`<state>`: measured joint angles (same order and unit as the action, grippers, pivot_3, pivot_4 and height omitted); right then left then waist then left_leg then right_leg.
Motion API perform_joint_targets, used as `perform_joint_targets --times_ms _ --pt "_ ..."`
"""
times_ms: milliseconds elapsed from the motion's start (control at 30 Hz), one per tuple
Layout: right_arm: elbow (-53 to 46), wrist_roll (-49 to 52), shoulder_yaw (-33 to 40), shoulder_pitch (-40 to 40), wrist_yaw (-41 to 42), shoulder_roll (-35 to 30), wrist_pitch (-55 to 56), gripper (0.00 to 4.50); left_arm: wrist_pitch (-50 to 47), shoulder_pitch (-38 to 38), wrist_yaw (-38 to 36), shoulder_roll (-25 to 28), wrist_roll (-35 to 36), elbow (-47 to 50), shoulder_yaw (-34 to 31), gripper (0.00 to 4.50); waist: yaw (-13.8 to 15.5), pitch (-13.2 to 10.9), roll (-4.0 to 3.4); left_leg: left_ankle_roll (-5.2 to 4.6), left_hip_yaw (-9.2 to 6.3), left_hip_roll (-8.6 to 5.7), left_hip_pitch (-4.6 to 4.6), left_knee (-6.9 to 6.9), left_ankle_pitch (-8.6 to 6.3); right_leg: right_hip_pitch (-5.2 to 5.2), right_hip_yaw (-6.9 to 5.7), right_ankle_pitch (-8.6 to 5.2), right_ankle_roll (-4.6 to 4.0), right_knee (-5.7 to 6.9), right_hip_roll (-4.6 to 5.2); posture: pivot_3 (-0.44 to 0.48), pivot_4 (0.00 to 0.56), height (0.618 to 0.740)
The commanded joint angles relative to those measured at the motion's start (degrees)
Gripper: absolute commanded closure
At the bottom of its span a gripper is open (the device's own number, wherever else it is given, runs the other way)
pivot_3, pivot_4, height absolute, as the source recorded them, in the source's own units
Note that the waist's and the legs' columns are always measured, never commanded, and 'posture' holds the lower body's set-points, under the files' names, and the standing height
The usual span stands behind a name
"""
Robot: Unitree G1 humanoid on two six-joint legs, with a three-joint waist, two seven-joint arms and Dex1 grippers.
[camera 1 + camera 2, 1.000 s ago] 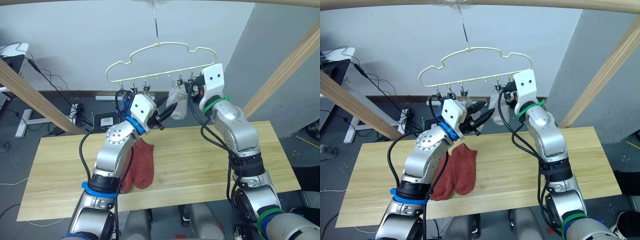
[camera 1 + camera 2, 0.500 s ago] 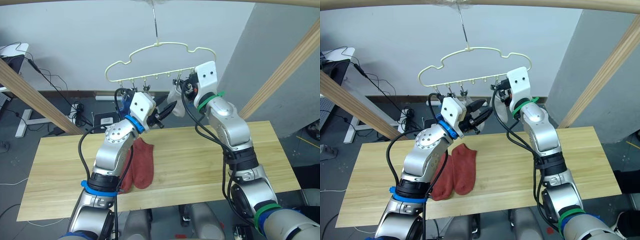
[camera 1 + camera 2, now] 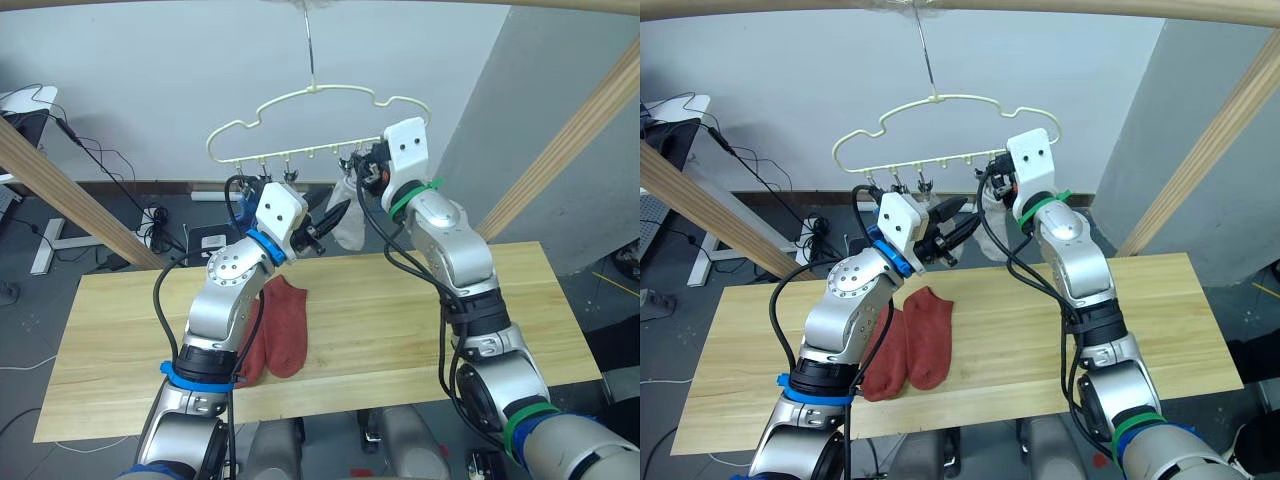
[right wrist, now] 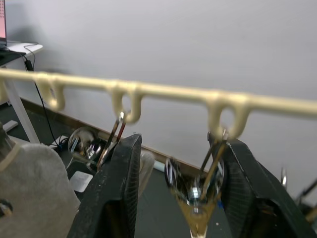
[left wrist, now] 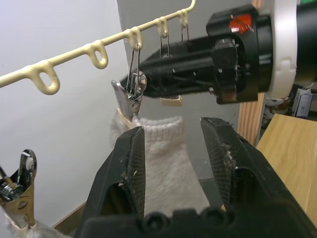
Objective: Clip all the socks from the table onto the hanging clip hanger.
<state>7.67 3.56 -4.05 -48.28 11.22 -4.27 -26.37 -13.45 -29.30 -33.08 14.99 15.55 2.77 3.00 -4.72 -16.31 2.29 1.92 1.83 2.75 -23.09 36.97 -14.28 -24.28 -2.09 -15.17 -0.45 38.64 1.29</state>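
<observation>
A long table [image 3: 420,320] of light wooden planks with visible grain runs across the lower half of the frame in both eye views, its top mostly bare. Left of centre, two rust-red socks [image 3: 910,340] lie flat on it side by side, touching along their length, cuffs toward the far edge and toes toward the near edge; the left one is partly hidden behind the robot's left arm.

Two socks [image 3: 910,345] on the table [image 3: 1160,320], below the clip hanger [image 3: 940,130].
</observation>
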Motion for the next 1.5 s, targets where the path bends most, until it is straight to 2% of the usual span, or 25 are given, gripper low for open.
perform_joint_targets --times_ms 33,167,267,333,433,567,667,967,1067,1300,1467,1500 --pt "-1.0 0.3 0.9 -1.0 -0.1 0.1 1.7 3.64 0.4 0.3 0.3 0.0 0.5 3.4 -0.4 2.49 0.0 0.0 0.00 0.00 0.01 0.00 0.00 0.00 0.00 0.00 0.00 0.00 0.00 0.00 0.00 -0.139 0.273 0.740" --pt "-1.1 0.3 1.2 -0.9 -0.1 0.2 1.7 4.49 0.5 2.3 1.5 0.0 -0.7 4.9 0.0 2.49 -0.1 0.0 0.00 0.00 0.01 0.00 0.00 0.00 0.00 0.00 0.00 0.00 0.00 0.00 0.01 -0.141 0.273 0.740" --pt "-1.3 0.5 1.4 -0.8 -0.1 0.2 1.5 4.49 1.5 5.2 3.8 0.2 -3.3 7.1 0.7 2.49 -0.1 0.0 0.00 0.00 0.03 0.02 0.01 -0.01 0.00 0.00 0.03 0.00 -0.01 0.01 0.01 -0.142 0.274 0.740" --pt "-1.3 0.6 1.6 -0.8 0.1 0.1 1.4 4.49 -0.7 9.5 8.1 -0.3 -6.0 9.8 0.7 2.49 -0.1 0.0 0.00 0.00 0.02 0.02 0.02 -0.01 0.00 -0.01 0.02 0.00 -0.01 0.02 0.01 -0.142 0.274 0.740" --pt "-1.3 0.7 1.7 -0.8 0.3 0.1 1.3 4.50 -6.2 16.8 13.2 -0.9 -9.2 12.4 1.8 1.70 -0.2 0.0 -0.01 -0.01 0.07 0.02 0.05 -0.03 -0.01 0.00 0.09 0.00 -0.01 0.02 0.03 -0.142 0.274 0.740" --pt "-1.8 0.9 1.9 -0.7 0.6 -0.2 0.8 4.50 -12.8 22.4 19.5 -3.9 -11.0 11.6 1.3 0.44 -0.1 0.0 -0.01 -0.02 0.04 0.01 0.03 0.00 -0.01 -0.02 0.06 0.00 -0.01 0.08 0.05 -0.147 0.280 0.740" --pt "-2.4 1.1 1.8 -0.3 1.0 -0.6 0.1 4.50 -14.7 23.4 23.8 -6.5 -11.7 7.9 -0.6 0.44 0.0 0.0 -0.01 -0.03 0.02 -0.02 0.04 0.03 -0.01 -0.03 0.05 0.00 -0.01 0.16 0.05 -0.151 0.283 0.740" --pt "-3.2 1.3 1.6 0.3 1.4 -0.7 -1.2 4.50 -14.1 19.2 24.5 -5.9 -14.5 -5.5 0.6 0.44 -0.1 0.0 -0.01 -0.02 0.04 -0.02 0.05 0.01 -0.01 -0.04 0.05 0.00 0.00 0.19 0.04 -0.169 0.284 0.740" --pt "-3.5 1.5 1.8 0.5 1.4 -0.6 -1.8 4.50 -13.7 18.7 24.3 -5.5 -15.4 -8.1 1.0 1.01 -0.1 0.0 -0.01 -0.02 0.04 -0.01 0.05 0.01 -0.01 -0.04 0.05 0.00 0.00 0.19 0.04 -0.170 0.285 0.740" --pt "-3.7 2.7 2.6 0.5 0.8 0.0 -2.9 4.50 -12.7 18.9 24.0 -5.6 -15.7 -10.4 1.3 2.99 -0.1 0.0 -0.01 -0.03 0.05 -0.02 0.09 0.02 -0.01 -0.03 0.05 0.00 0.00 0.22 0.06 -0.171 0.287 0.740" --pt "-3.7 3.2 3.2 0.2 0.4 0.3 -3.4 4.50 -8.9 19.9 21.8 -6.3 -14.4 -8.3 1.8 4.38 -0.1 0.0 -0.01 -0.02 0.05 -0.01 0.10 0.02 -0.01 -0.03 0.05 0.00 -0.01 0.24 0.06 -0.173 0.288 0.740" --pt "-3.7 3.2 3.3 0.2 0.4 0.3 -3.4 4.50 -7.6 19.8 21.0 -6.6 -14.2 -7.3 2.5 4.48 -0.1 0.0 -0.01 -0.02 0.05 -0.01 0.10 0.02 -0.01 -0.03 0.05 0.00 0.00 0.23 0.06 -0.174 0.288 0.740"
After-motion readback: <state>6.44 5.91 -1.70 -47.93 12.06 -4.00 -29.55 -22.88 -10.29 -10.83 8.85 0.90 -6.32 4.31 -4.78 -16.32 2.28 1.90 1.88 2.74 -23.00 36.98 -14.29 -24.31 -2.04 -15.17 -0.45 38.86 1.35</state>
